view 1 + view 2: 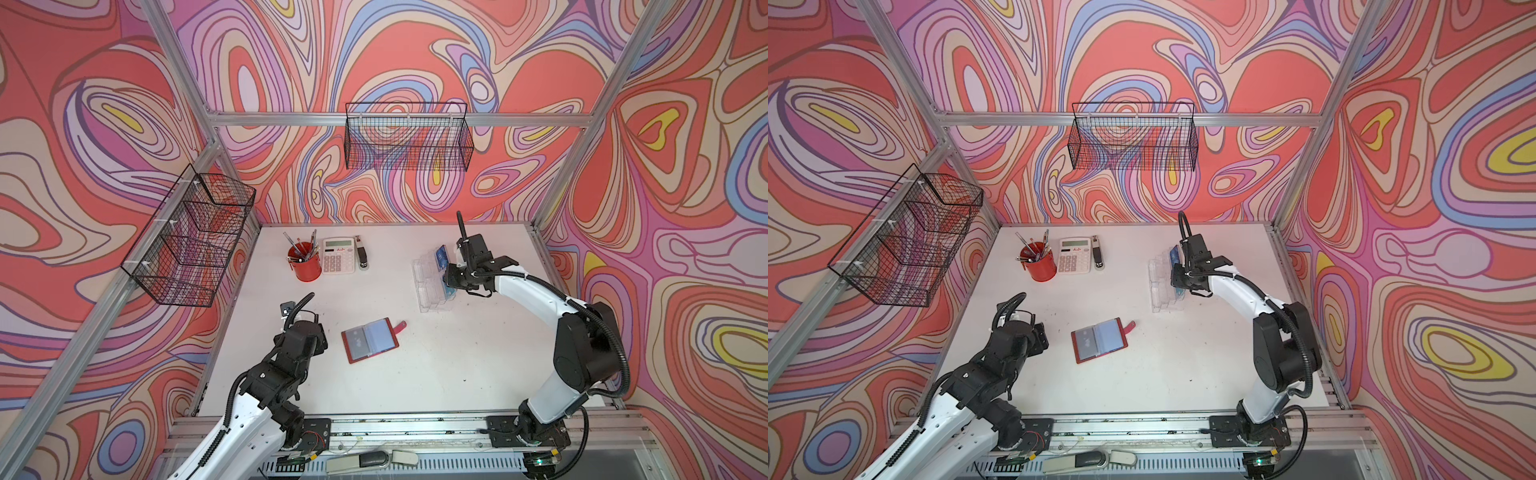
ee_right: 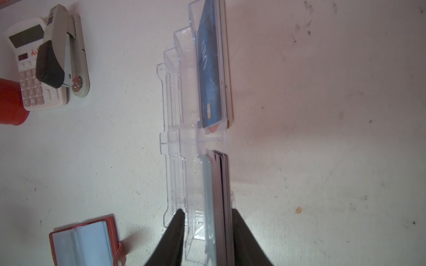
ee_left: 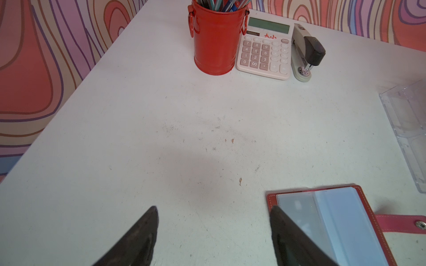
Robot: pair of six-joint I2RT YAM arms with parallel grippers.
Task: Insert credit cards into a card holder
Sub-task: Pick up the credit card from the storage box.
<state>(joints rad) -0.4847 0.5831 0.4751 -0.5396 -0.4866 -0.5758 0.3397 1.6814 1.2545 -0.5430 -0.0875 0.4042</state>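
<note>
**Right fingers straddle the card stack in the clear stand**

Only the right wrist view shows the right fingers. They are spread either side of the near stack of credit cards in the clear stand, not pinching it. In both top views the wrist hides them. A blue card stands in the far compartment. The card holder lies open at mid-worktop, just right of the left fingers, which are spread wide.
</note>
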